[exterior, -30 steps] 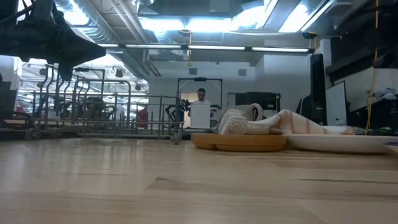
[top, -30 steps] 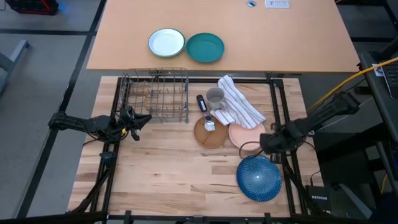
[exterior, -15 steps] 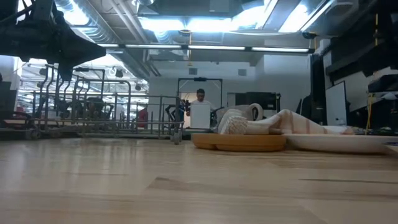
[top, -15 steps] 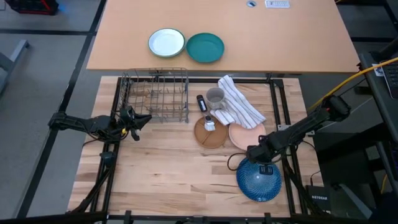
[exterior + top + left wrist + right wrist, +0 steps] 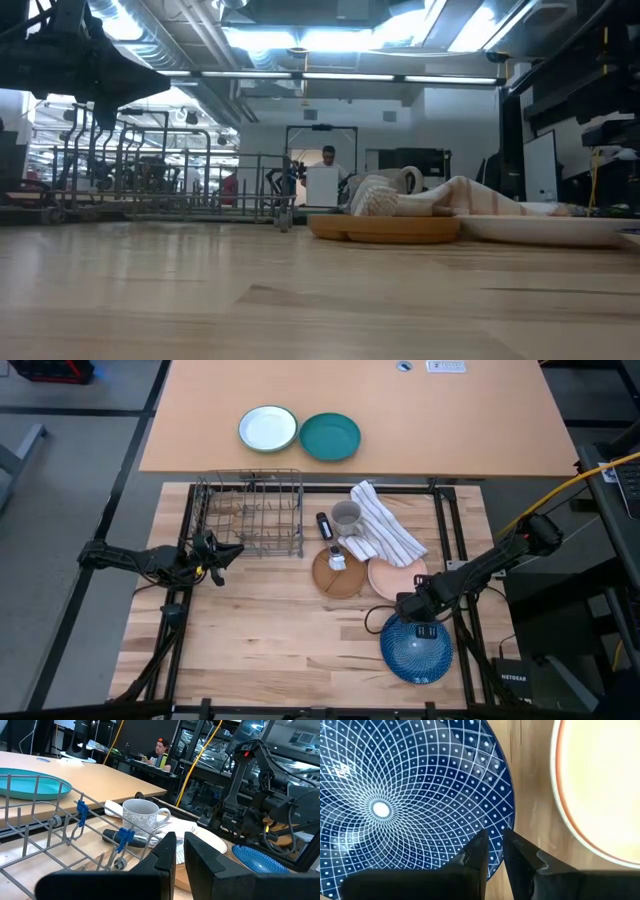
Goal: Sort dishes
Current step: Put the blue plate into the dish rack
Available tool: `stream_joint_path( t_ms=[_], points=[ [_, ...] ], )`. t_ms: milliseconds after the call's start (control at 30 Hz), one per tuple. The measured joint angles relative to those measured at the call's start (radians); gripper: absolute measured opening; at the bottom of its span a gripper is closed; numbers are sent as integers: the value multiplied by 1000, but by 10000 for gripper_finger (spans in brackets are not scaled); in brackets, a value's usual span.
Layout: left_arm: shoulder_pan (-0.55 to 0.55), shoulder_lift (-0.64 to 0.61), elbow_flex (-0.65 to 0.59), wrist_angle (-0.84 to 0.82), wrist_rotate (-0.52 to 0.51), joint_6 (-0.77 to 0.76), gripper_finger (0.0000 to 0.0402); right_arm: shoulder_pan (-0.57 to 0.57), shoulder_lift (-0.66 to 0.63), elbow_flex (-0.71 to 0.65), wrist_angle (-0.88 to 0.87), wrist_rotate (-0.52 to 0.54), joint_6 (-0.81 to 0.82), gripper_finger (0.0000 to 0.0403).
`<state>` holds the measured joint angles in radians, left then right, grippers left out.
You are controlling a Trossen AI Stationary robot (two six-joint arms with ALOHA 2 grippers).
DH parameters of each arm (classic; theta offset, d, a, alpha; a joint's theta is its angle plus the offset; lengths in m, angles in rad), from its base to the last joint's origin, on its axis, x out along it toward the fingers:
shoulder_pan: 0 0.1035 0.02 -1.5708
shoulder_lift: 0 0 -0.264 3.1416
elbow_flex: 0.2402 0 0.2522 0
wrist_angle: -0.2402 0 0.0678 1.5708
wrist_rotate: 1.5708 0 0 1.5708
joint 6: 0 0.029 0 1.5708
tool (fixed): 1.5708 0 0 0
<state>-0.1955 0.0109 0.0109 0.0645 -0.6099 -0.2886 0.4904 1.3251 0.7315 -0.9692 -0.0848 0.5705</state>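
Fingers of the right gripper nearly closed, only a thin gap between the tips, holding nothing. Tips sit above the far rim of the dark blue plate, on the side toward the salmon-pink plate; bare wood of the surface shows between the two rims. Contact with the blue rim cannot be judged.

Right arm reaches in from the right edge, angled down toward the near right part of the surface, wrist camera looking straight down.

Blue plate lies flat at the near right. Salmon-pink plate is flat just behind it, and the brown wooden plate is just left of the pink one, rims touching or overlapping. A small item rests on the wooden plate; a striped cloth overlaps the pink plate's far edge.

Left gripper waits beside the near left corner of the wire rack, fingers narrowly apart, empty.

Legible writing: "NETGEAR" on the black box at the near right edge.
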Motion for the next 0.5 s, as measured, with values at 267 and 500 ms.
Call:
stream_joint_path(
  t_ms=[267,500],
  points=[
    [0,0,0,0,0,0,29,0,0,0,-1,-5,0,60],
    [0,0,0,0,0,0,29,0,0,0,-1,-10,0,70]
  ],
)
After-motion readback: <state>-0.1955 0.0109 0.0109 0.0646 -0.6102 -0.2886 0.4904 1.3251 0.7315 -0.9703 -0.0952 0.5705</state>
